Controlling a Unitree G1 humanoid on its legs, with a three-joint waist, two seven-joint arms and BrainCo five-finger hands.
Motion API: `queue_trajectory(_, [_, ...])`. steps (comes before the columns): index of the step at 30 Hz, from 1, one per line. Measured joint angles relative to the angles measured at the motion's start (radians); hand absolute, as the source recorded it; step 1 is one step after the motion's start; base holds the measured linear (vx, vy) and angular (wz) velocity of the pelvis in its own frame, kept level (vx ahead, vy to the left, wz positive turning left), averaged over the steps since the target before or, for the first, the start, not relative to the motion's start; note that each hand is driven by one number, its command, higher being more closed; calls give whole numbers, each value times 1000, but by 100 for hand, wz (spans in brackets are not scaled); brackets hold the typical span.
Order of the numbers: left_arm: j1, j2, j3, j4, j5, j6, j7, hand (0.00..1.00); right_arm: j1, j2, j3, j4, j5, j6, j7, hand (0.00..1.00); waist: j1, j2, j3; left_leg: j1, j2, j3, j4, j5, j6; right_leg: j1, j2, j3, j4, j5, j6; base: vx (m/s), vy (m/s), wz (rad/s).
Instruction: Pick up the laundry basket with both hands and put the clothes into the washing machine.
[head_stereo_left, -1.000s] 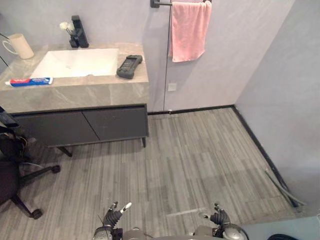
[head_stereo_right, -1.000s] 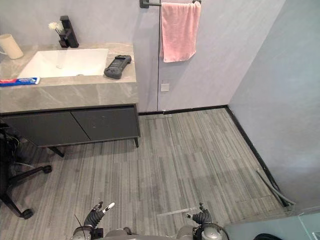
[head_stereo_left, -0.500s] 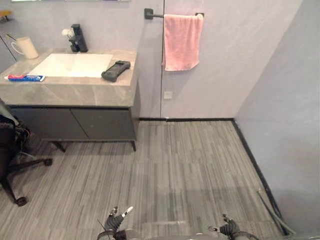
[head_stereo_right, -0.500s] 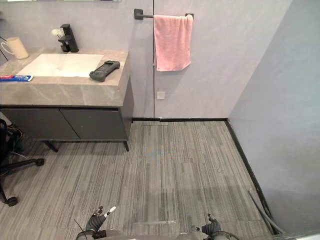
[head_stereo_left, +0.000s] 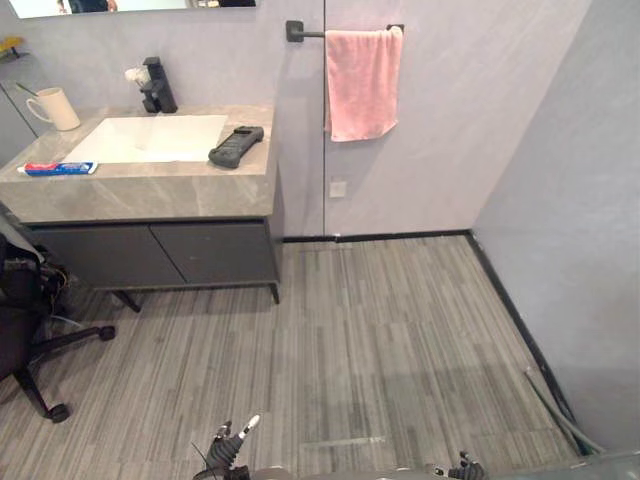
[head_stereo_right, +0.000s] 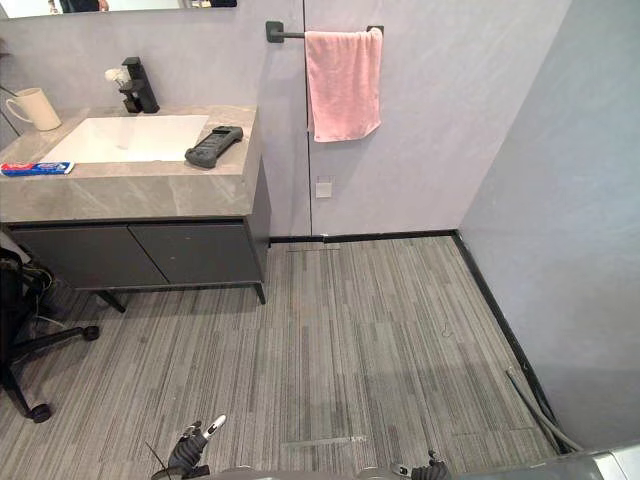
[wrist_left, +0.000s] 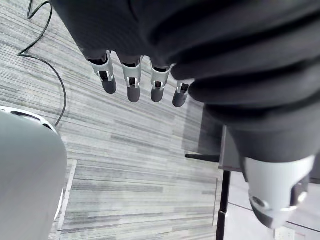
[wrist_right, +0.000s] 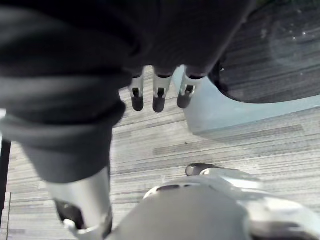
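Shift vs earlier: whole picture has swung, so the camera moved, not the room; both hands now sit lower, at the btm edge.
Head views, room: pink towel (head_stereo_left: 362, 80) on a wall bar, grey vanity (head_stereo_left: 150, 190) w/ white sink (head_stereo_left: 150, 138) to its left, bare striped floor (head_stereo_left: 400, 340) ahead.
Head views, hands: left hand (head_stereo_left: 228, 455) and right hand (head_stereo_left: 465, 468) peek in low, well apart.
L wrist view: left hand's fingers (wrist_left: 131, 85) hang straight and relaxed over floor, grasping nothing.
R wrist view: right hand's fingers (wrist_right: 159, 97) hang loose too, nothing held.
Washing machine: prob. the pale body w/ dark round window (wrist_right: 280, 65) just beside the right hand; door state unclear.
Task meaning: no basket or clothes in either hand; fits heading for the basket, or clothes already loaded.
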Motion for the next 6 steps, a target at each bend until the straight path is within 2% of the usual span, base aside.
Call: queue_trajectory(6, [0, 0, -11, 0, 11, -2, -6, 0, -1, -3, 25, 0, -11, -1, 0, 0, 2, -3, -5, 23, -2, 19, -70, 36, -9, -5, 10, 15, -37, 20, -5, 9, -17, -6])
